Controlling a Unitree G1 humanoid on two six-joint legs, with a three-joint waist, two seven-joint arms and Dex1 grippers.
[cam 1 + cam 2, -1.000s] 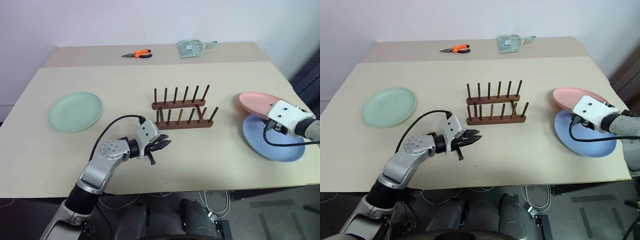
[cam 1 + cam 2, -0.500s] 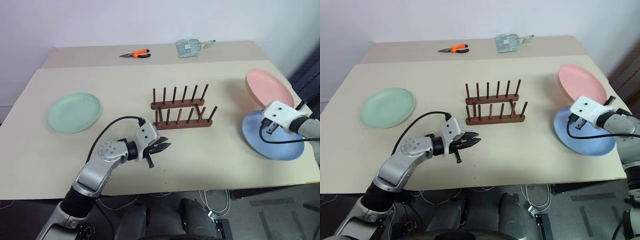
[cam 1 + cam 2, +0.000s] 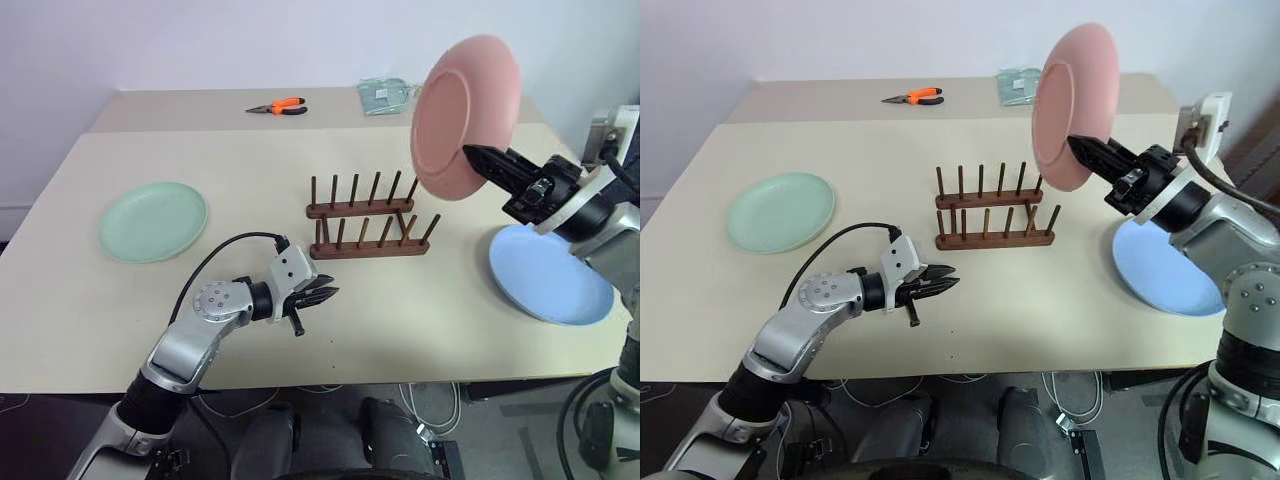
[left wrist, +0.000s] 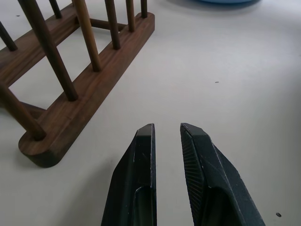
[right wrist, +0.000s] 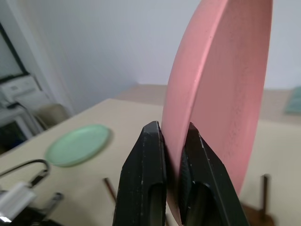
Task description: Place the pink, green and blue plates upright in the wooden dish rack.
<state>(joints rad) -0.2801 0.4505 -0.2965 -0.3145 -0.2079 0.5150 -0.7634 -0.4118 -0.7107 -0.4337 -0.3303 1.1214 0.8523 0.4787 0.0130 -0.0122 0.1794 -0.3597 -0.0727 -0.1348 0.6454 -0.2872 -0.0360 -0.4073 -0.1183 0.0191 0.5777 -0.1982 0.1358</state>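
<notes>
**Pink plate held on edge above the wooden rack**

Head camera: The right end effector (image 3: 478, 155) was clenched on the rim of the round pink plate (image 3: 462, 115), which stood nearly upright in the air, above and just to the right of the small dark brown wooden dish rack (image 3: 365, 232). The rack, two base bars of thin upright pegs, sat at the middle of the beige counter (image 3: 250, 160) with no plate in it. The round green plate (image 3: 152, 221) lay flat well to the rack's left; the round blue plate (image 3: 550, 286) lay flat to its right, under the right arm. The left end effector (image 3: 325, 296) hung low over the counter just in front of the rack's left end, its black fingers nearly together and holding nothing. Orange-handled pliers (image 3: 277, 107) and a clear plastic bag (image 3: 388, 96) lay near the counter's far edge.

Left wrist camera: The two black fingers (image 4: 141, 174) stood a narrow gap apart over bare counter, with the end of the rack's near base bar and its pegs just beside them and apart from them.

Right wrist camera: Both fingers (image 5: 146, 174) pinched the edge of the pink plate, one on each face. The green plate lay on the counter beyond.
</notes>
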